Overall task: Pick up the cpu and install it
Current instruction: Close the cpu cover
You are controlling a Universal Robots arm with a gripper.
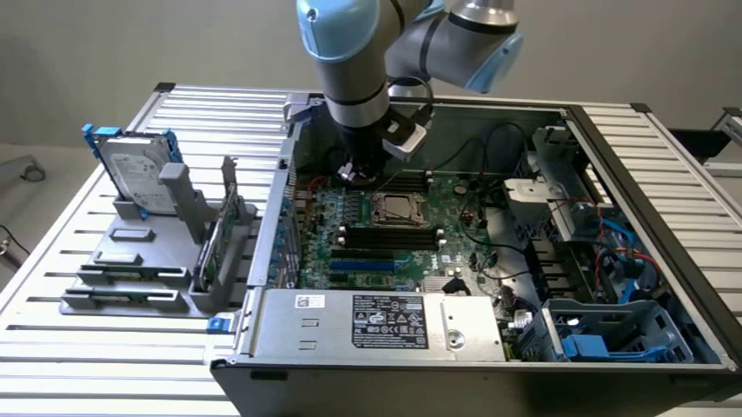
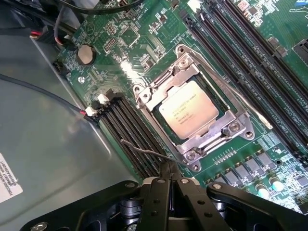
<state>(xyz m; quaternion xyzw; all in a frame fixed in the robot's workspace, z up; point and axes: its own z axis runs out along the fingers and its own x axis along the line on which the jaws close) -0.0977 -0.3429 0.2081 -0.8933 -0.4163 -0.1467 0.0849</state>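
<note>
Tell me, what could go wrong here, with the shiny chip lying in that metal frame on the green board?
1. The shut gripper sits right at the thin wire lever; it might slip off the lever or bend it.
2. The cpu lies inside the socket frame; if it is not quite flat, clamping could damage it.
3. The black memory slots lie close beside the gripper, so a sideways slip could strike them.
</note>
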